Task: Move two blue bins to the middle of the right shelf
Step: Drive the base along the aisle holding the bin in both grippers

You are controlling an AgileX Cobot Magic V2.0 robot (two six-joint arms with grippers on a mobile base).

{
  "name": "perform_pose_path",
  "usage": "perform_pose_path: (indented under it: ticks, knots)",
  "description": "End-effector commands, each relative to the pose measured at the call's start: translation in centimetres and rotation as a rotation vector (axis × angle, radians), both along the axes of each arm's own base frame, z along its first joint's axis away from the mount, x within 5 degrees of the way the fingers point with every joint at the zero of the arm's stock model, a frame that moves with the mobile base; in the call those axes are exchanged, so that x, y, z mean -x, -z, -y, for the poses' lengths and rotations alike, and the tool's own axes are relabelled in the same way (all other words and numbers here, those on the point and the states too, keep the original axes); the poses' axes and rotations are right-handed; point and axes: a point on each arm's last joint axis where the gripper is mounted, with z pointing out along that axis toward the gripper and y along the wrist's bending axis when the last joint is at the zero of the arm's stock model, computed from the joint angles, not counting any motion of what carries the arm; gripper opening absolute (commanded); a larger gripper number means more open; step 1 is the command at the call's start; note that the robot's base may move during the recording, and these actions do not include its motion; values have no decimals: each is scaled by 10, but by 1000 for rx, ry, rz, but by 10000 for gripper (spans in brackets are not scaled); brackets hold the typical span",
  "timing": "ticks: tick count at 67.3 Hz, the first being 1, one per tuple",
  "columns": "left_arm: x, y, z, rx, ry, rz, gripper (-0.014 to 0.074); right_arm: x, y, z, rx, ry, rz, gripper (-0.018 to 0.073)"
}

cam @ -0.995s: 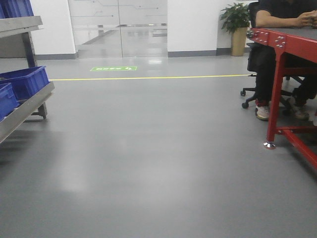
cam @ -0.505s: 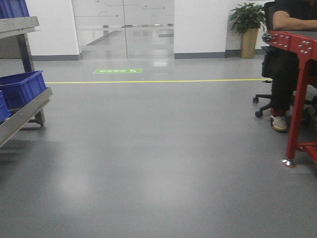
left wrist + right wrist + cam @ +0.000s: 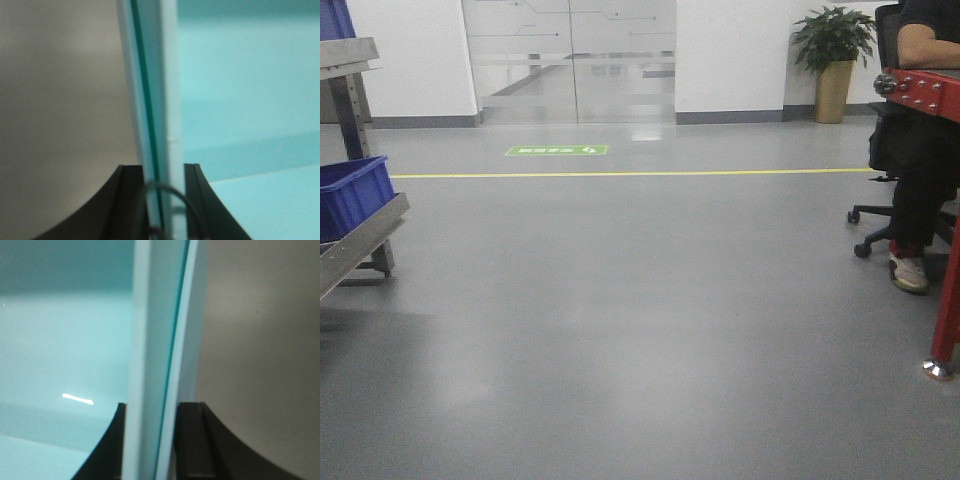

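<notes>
Black pads of the left gripper (image 3: pixel 160 169) are clenched on an upright wall of the blue bins (image 3: pixel 240 100), one pad on the outer face and one on the inner. The pinched wall shows two pale icy layers with a thin dark-green seam between them, as if one bin sits nested in the other. The smooth cyan inside opens to that gripper's right, with blurred grey floor on its left. The right gripper (image 3: pixel 156 405) mirrors this. It is clamped the same way on another double-layered wall, with the cyan interior to its left and grey floor to its right, so the bins hang between the two arms. Looking ahead from the robot, the grey floor (image 3: pixel 620 330) runs wide and glossy to a yellow line (image 3: pixel 620 173) and a green floor marking (image 3: pixel 556 150) just beyond it. Frosted glass doors (image 3: pixel 570 60) stand in the white back wall. At the left edge is a steel shelf (image 3: pixel 360 240) with a dark blue bin (image 3: pixel 350 195) sitting on its sloped lower level near the front edge. At the right edge is a red-framed worktop (image 3: pixel 920 88), where a person (image 3: pixel 920 150) in dark clothes sits on an office chair (image 3: pixel 880 215). A potted plant (image 3: pixel 835 40) stands by the wall behind.
</notes>
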Motion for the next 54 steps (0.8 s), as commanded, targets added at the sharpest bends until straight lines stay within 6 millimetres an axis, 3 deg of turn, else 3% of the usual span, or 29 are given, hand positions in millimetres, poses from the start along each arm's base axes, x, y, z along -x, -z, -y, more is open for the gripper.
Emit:
perform_pose_path:
  ticks: [1, 54]
  knots:
    - [2, -14, -2, 27, 8, 91, -111, 5, -22, 3, -65, 11, 130, -154]
    - [0, -14, -2, 16, 3, 115, -111, 4, -24, 3, -73, 14, 150, -154]
